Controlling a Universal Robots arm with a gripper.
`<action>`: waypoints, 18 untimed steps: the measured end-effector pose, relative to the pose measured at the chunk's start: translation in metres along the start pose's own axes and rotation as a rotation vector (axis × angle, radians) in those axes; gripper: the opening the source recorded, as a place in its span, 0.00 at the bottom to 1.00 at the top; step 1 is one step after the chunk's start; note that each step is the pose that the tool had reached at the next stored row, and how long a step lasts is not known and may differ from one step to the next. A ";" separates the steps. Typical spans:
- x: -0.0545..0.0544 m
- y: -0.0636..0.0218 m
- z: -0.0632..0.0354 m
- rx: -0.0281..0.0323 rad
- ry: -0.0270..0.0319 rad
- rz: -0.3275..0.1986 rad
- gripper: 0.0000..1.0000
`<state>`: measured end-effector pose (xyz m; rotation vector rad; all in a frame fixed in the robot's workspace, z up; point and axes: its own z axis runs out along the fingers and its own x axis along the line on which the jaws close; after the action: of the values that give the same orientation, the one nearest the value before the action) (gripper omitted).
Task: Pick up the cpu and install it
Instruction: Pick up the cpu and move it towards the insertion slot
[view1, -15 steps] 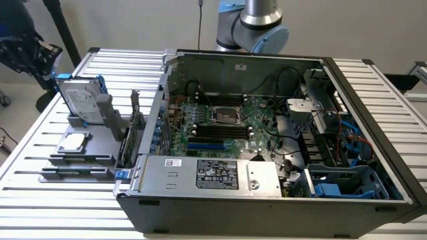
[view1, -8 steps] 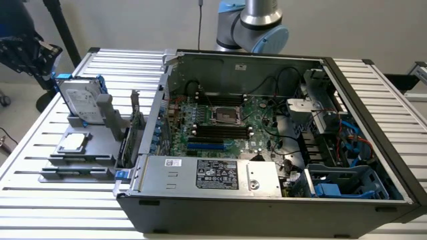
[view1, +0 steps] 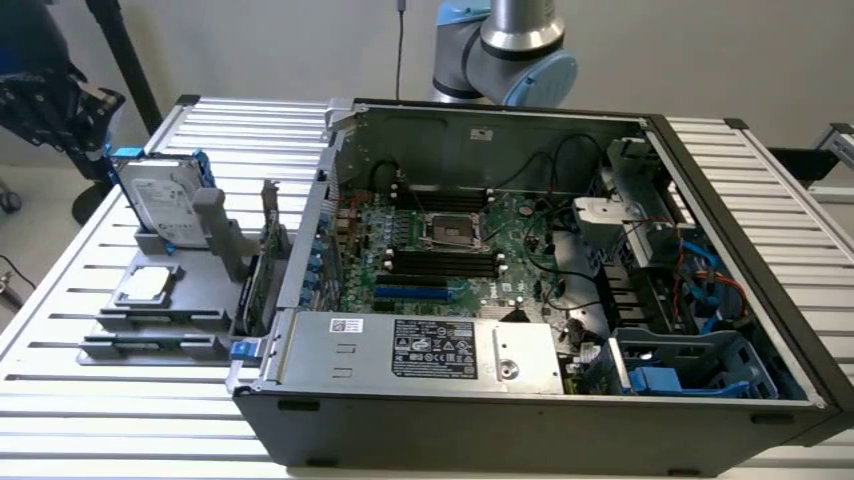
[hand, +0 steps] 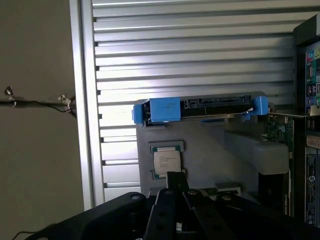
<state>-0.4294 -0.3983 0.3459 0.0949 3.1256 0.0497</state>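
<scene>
Cpu (hand: 166, 162) lies flat in its recess on the grey holder tray (hand: 210, 155), untouched, just beyond the tool (hand: 176, 181), whose fingers are pressed together on nothing. A good pick, I judge, needs them spread, centred over the chip, gripping opposite edges level. Farther off stands the blue-framed hard drive (hand: 215, 105), then the slatted worktop (hand: 190, 50).

Open case (view1: 534, 410) lying on slatted table (view1: 787, 180), motherboard (view1: 454, 275) exposed, socket (view1: 446, 232) near board centre. At exterior view's left, beside case: grey holder (view1: 160, 322) with cpu (view1: 147, 285) flat in it; hard drive (view1: 163, 205) upright in blue frame just behind cpu. Arm (view1: 514, 50) behind case.
</scene>
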 end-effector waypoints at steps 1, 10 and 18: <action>0.000 0.0000 0.0000 0.0000 0.0000 0.000 0.18; 0.000 -0.0002 0.0055 0.0000 0.0000 -0.001 0.47; 0.000 -0.0011 0.0200 -0.0006 0.0015 -0.046 0.54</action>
<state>-0.4294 -0.3988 0.3259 0.0236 3.1277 0.0502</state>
